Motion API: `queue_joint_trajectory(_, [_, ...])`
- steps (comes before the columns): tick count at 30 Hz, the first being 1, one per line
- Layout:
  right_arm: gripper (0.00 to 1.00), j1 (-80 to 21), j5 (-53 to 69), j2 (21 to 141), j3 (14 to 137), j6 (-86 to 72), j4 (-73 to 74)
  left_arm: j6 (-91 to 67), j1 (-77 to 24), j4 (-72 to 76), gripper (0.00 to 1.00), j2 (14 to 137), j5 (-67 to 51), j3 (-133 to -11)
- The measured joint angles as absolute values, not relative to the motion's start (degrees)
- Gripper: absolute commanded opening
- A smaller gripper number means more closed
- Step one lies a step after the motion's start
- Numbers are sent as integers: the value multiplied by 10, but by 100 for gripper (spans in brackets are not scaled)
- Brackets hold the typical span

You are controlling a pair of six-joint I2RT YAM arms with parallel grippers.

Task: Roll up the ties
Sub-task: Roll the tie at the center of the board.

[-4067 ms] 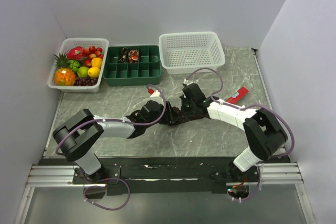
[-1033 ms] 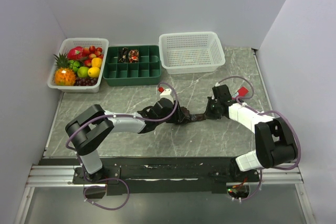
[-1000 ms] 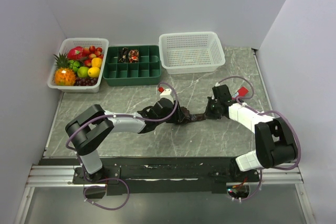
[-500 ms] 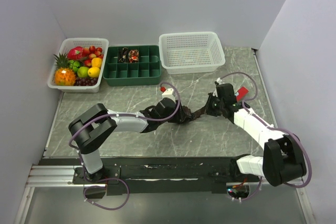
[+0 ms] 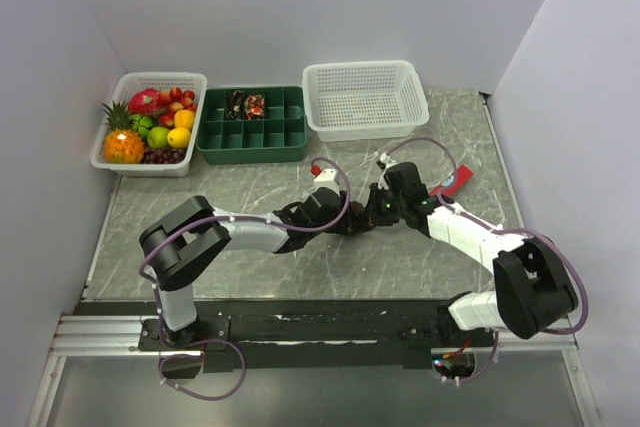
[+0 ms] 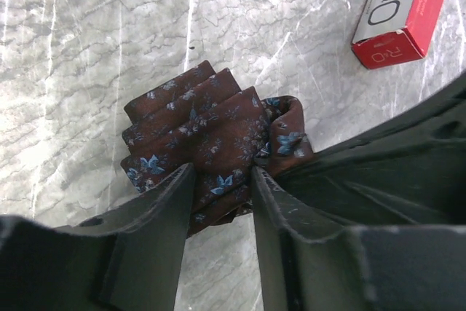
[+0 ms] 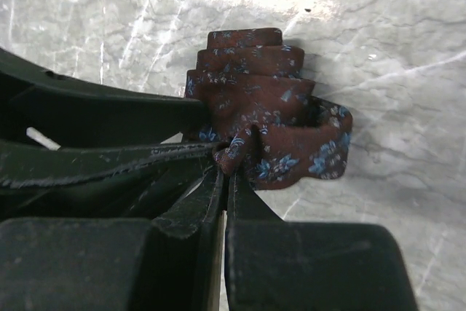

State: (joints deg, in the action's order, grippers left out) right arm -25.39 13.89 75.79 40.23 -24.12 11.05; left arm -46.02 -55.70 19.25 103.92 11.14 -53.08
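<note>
**Right end effector (image 5: pixel 378 209) draws in to the bundled tie (image 5: pixel 361 217)**

Since half a second ago the right end effector has swung left, back toward the left end effector (image 5: pixel 345 219). The tie, then stretched between the two, is now gathered into a short, layered bundle.

In the right wrist view the right end effector (image 7: pixel 227 169) has its fingers almost together, pinching a small fold at the near edge of the tie (image 7: pixel 255 100). In the left wrist view the left end effector (image 6: pixel 218 187) stands at a narrow gap, with the stacked folds of the tie (image 6: pixel 204 129) clamped between its fingers. The fabric is dark reddish-brown with small blue flowers.

The bundle is held above the marble tabletop (image 5: pixel 250 187) near its middle, between the two arms. A red box (image 5: pixel 452 182) lies to the right, apart from the tie. Along the far edge stand a fruit basket (image 5: pixel 128 165), a green divided tray (image 5: pixel 250 152) and a white basket (image 5: pixel 365 127).
</note>
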Motion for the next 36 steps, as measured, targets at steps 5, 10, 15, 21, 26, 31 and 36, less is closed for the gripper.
queue_joint_trajectory(5, [0, -256, 145, 779, 406, -240, 96, -457, -559, 192, 37, 1044, 121, -532])
queue_joint_trajectory(10, [0, -256, 146, 795, 425, -233, 91, -457, -560, 193, 34, 1053, 126, -541])
queue_joint_trajectory(15, [0, -256, 130, 796, 430, -233, 91, -456, -562, 198, 31, 1064, 133, -550])
queue_joint_trajectory(21, [0, -253, 106, 778, 426, -235, 90, -455, -564, 216, 28, 1077, 134, -553])
queue_joint_trajectory(26, [0, -248, 120, 794, 430, -230, 84, -450, -566, 225, 28, 1086, 136, -559])
queue_joint_trajectory(31, [0, -244, 126, 848, 463, -222, 87, -448, -568, 229, 28, 1089, 145, -559])
queue_joint_trajectory(36, [0, -250, 125, 883, 489, -212, 99, -448, -568, 232, 29, 1090, 149, -557])
